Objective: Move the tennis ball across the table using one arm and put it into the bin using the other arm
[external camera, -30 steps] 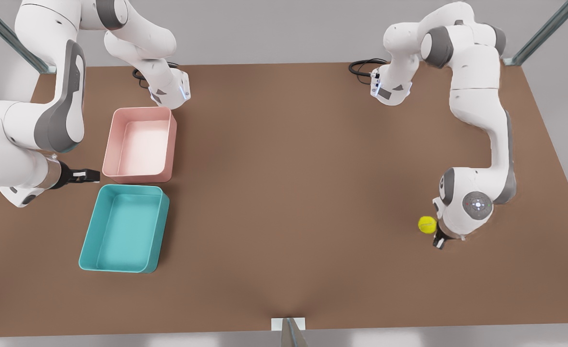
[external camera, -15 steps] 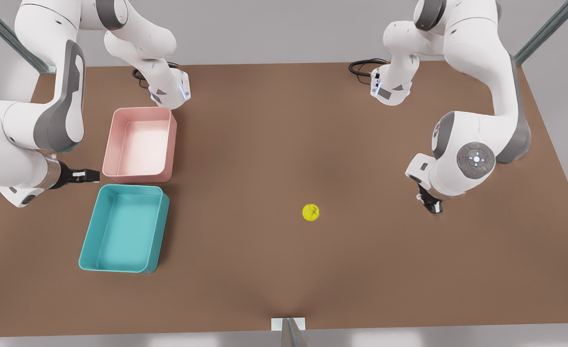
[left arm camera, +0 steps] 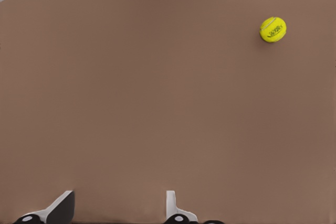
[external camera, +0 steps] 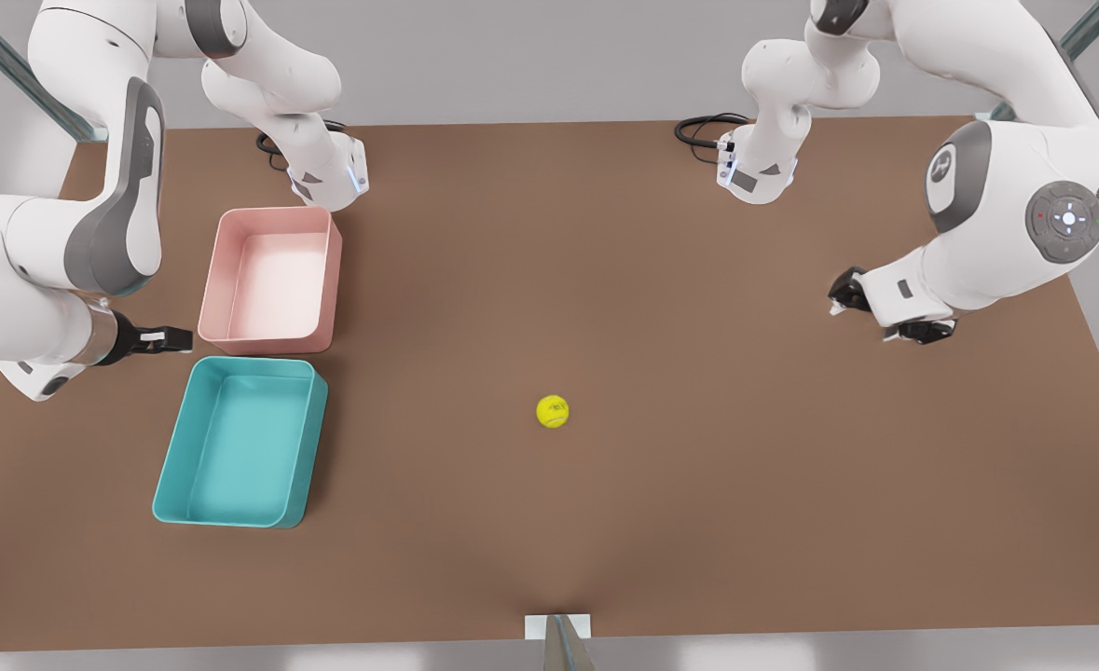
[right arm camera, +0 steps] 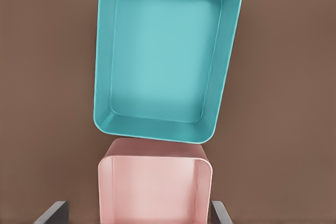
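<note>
Mid-table: tennis ball [external camera: 553, 411], farther bin-ward.

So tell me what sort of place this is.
Likely a simulated robot test bench: a bare brown rectangular tabletop, two white arms, a teal plastic tray, a smaller pink tray and a yellow-green tennis ball.

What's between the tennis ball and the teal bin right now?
Nothing: bare table between the tennis ball and the teal bin, per the front view.
</note>
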Robot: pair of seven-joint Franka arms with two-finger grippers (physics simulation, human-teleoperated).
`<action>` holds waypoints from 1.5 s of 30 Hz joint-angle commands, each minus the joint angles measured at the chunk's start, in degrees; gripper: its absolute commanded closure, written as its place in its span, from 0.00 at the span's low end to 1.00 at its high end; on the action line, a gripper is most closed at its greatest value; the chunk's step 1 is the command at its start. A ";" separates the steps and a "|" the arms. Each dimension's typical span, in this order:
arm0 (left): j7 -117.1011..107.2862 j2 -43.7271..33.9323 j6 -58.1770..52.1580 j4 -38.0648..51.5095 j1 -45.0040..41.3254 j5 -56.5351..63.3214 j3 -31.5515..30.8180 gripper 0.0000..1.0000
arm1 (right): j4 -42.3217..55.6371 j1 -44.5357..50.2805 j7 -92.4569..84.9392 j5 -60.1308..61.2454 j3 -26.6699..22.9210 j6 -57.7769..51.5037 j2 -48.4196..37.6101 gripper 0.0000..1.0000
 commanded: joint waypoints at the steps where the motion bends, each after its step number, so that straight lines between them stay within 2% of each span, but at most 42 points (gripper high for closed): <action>1: -46.77 0.32 -2.29 0.58 -0.56 -2.20 -0.12 0.00 | 0.03 -0.01 -0.03 0.06 0.05 -0.07 -0.07 0.00; 4: -46.68 0.32 -4.57 0.58 -0.12 -2.20 0.14 0.00 | -0.15 0.25 -0.03 0.06 0.05 0.01 0.11 0.00; 7: -46.51 0.41 -4.75 0.58 -0.12 -2.28 0.14 0.00 | 4.76 5.08 1.90 2.34 0.23 2.82 6.95 0.00; 9: -46.42 0.41 -4.75 0.58 -0.12 -2.37 0.05 0.00 | 11.27 11.85 20.17 6.83 0.32 5.81 14.43 0.00; 12: -45.54 0.41 -4.75 0.58 -0.12 -2.37 0.05 0.00 | 12.94 20.73 40.91 7.62 0.32 17.68 20.32 0.00; 16: -45.54 0.41 -4.75 0.58 -0.12 -2.46 0.05 0.00 | 21.56 26.53 62.01 11.22 0.84 25.85 28.76 0.00; 18: -44.75 0.41 -4.66 0.49 0.22 -2.37 0.14 0.00 | 21.47 27.32 66.84 11.66 2.42 32.26 31.04 0.00; 20: -44.84 0.41 -4.75 0.49 0.23 -2.28 0.14 0.00 | 22.78 28.64 67.64 11.66 2.51 35.35 33.59 0.00; 23: -44.84 0.49 -4.75 0.40 0.23 -2.28 0.14 0.00 | 30.70 29.17 72.83 11.66 3.22 36.22 40.80 0.00; 27: -44.23 0.76 -4.75 0.40 1.10 -2.46 0.23 0.00 | 32.90 30.49 74.68 11.66 5.15 41.94 44.67 0.00; 36: -41.76 0.85 -4.84 0.40 1.11 -2.55 -0.12 0.00 | 31.75 38.66 74.68 11.31 5.15 41.67 44.85 0.00; 40: -41.85 1.28 -4.84 0.31 1.11 -2.55 -0.12 0.00 | 30.53 40.15 74.50 10.87 5.15 41.41 45.11 0.00; 45: -41.85 1.64 -4.84 0.31 1.11 -2.72 -0.04 0.00 | 27.98 40.33 70.29 10.87 5.24 36.05 44.23 0.00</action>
